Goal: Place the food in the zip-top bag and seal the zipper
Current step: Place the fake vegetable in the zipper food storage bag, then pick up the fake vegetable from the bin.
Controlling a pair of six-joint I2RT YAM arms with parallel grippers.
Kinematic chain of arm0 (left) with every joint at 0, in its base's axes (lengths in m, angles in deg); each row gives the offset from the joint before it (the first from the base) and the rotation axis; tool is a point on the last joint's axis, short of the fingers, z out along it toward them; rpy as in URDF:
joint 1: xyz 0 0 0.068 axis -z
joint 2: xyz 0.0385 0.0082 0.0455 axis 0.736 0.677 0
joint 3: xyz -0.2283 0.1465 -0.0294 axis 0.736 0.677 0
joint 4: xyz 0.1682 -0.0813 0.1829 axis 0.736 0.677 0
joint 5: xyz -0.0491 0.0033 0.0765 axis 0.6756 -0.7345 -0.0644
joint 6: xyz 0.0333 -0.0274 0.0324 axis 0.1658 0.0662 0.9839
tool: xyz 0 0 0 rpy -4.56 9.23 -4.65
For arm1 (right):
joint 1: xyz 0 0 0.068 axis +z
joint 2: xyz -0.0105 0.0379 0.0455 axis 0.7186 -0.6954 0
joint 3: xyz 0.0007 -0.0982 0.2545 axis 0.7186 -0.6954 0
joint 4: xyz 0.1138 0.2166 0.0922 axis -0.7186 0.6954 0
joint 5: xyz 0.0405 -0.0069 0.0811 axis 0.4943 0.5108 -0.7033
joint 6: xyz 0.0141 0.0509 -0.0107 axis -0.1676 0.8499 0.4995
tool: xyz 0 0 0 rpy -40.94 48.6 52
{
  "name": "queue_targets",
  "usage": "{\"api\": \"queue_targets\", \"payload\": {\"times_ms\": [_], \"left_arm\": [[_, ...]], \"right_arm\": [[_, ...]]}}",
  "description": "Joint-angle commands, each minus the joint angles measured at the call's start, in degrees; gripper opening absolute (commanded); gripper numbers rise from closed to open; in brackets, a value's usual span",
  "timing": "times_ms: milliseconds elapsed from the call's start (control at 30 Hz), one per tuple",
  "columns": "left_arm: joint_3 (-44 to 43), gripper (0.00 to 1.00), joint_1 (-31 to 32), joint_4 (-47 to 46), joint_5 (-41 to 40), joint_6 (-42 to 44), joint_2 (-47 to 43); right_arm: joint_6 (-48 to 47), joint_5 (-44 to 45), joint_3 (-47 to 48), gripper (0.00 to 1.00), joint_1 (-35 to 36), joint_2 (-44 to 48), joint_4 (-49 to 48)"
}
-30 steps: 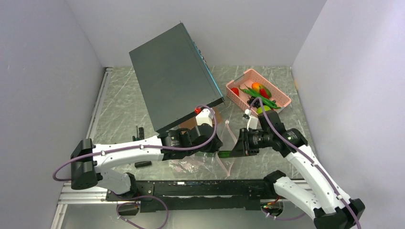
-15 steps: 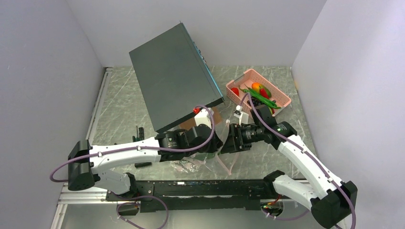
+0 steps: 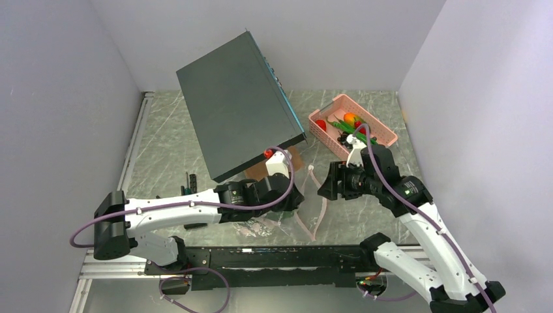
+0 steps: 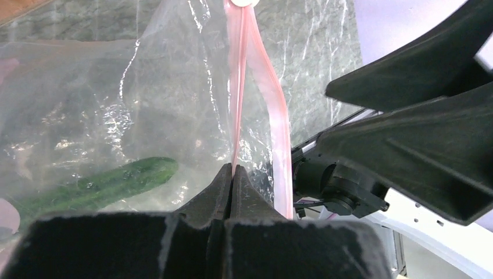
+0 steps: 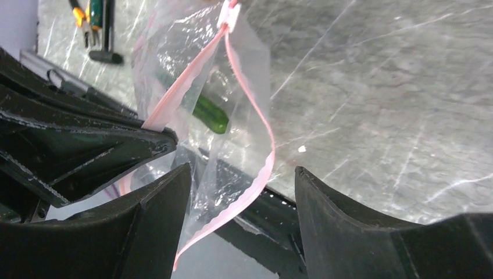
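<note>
My left gripper (image 4: 232, 172) is shut on one pink zipper strip (image 4: 237, 87) of the clear zip-top bag (image 4: 87, 104) and holds the mouth open. It shows in the top view (image 3: 295, 199) at the bag (image 3: 308, 212). A long green cucumber (image 4: 99, 185) lies inside the bag and also shows in the right wrist view (image 5: 210, 115). My right gripper (image 5: 241, 195) is open and empty just outside the mouth, the other pink strip (image 5: 256, 180) hanging beyond its fingertips. In the top view the right gripper (image 3: 324, 188) is right of the bag. More food (image 3: 349, 122) lies in the pink basket (image 3: 386, 135).
A large dark box (image 3: 238, 104) leans tilted over the back middle of the table. Small orange-and-black hand tools (image 5: 93, 17) lie left of the bag, seen in the top view (image 3: 190, 182). A brown patch (image 3: 261, 168) lies under the box's edge.
My right gripper carried a green cucumber into the bag mouth, let it go, and has drawn back to the right, open. My left gripper kept its hold on the strip.
</note>
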Motion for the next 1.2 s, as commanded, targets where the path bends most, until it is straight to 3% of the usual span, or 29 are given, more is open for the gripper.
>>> {"api": "queue_targets", "payload": {"times_ms": [0, 200, 433, 567, 767, 967, 1167], "left_arm": [[0.33, 0.0, 0.31, 1.13, -1.57, 0.44, -2.03], [1.26, 0.0, 0.31, 3.45, -1.56, -0.6, -3.41], [4.15, 0.0, 0.31, 3.06, -2.31, -1.47, -5.79], [4.69, 0.0, 0.28, 2.24, -1.42, -1.47, -6.12], [4.68, 0.0, 0.31, 2.63, -0.34, -1.56, -6.23], [6.3, 0.0, 0.31, 1.12, 0.58, -2.38, -7.23], [6.63, 0.0, 0.31, 0.59, 0.97, -2.64, -7.36]], "right_arm": [[2.14, 10.67, 3.18, 0.67, 0.12, 1.07, 0.48], [8.72, 25.66, 4.2, 0.69, 0.07, -0.01, -2.23], [16.48, 33.93, 2.19, 0.73, -1.6, -4.22, -14.81], [20.16, 34.79, 0.08, 0.74, -4.37, -7.91, -22.13], [24.88, 26.82, -2.14, 0.74, -14.64, -14.04, -31.46], [20.76, 29.41, 1.59, 0.74, -22.42, -24.49, -36.82], [7.95, 34.6, 11.74, 0.76, -24.1, -40.67, -37.44]]}}
